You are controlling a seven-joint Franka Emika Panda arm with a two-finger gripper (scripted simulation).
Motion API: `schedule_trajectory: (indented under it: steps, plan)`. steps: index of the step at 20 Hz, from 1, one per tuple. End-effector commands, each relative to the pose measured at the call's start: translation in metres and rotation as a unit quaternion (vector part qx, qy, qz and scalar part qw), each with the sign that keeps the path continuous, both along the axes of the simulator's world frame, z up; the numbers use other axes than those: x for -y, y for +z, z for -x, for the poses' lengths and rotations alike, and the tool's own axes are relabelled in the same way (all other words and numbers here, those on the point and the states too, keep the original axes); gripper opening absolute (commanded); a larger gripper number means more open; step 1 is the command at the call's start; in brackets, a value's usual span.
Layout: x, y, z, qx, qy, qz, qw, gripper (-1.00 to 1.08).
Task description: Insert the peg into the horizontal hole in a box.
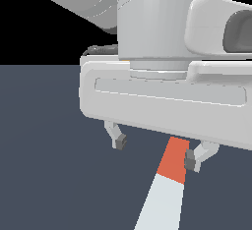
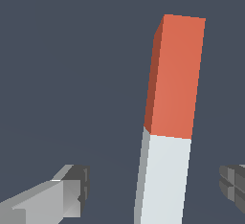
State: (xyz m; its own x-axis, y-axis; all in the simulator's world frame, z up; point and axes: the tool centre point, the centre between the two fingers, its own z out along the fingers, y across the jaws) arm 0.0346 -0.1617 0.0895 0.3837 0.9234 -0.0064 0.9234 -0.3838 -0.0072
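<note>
The gripper (image 1: 155, 150) is spread wide and holds nothing. The peg (image 2: 165, 141) lies flat on the dark floor (image 2: 72, 74), between the fingers but off centre: in the wrist view it sits a little nearer one pad (image 2: 233, 184) than the other (image 2: 79, 184), and touches neither. In the exterior view the orange end (image 1: 173, 164) runs in under the hand, just beside the finger on that view's right (image 1: 193, 159); the white length (image 1: 160, 204) extends toward the camera.

Risks from this position:

1. Uneven closure. Because the peg is off centre, the nearer pad would probably meet it first and push it sideways before the far pad arrives. The peg may slide or twist on the floor.
2. Skewed grasp. The peg is slightly angled to the finger line in the wrist view. Clamping without correction would likely fix that skew, which matters later at a close-fitting hole.
3. Grasp point. The fingers bracket the peg near the colour boundary (exact height above the floor cannot be judged). A grip far from the middle of the bar could let the free end sag.

Neither box nor hole appears in either view.
</note>
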Motion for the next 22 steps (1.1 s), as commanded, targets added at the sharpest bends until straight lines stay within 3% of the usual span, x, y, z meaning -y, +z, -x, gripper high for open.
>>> schedule_trajectory:
  steps: [1,8,22]
  plan:
    - [0.018,-0.009,-0.003,0.002,-0.024,0.0,0.9997,1.0]
    - [0.046,-0.022,-0.005,0.005,-0.06,-0.001,0.9982,1.0]
    - [0.043,-0.035,-0.004,0.005,-0.057,-0.001,0.9984,1.0]
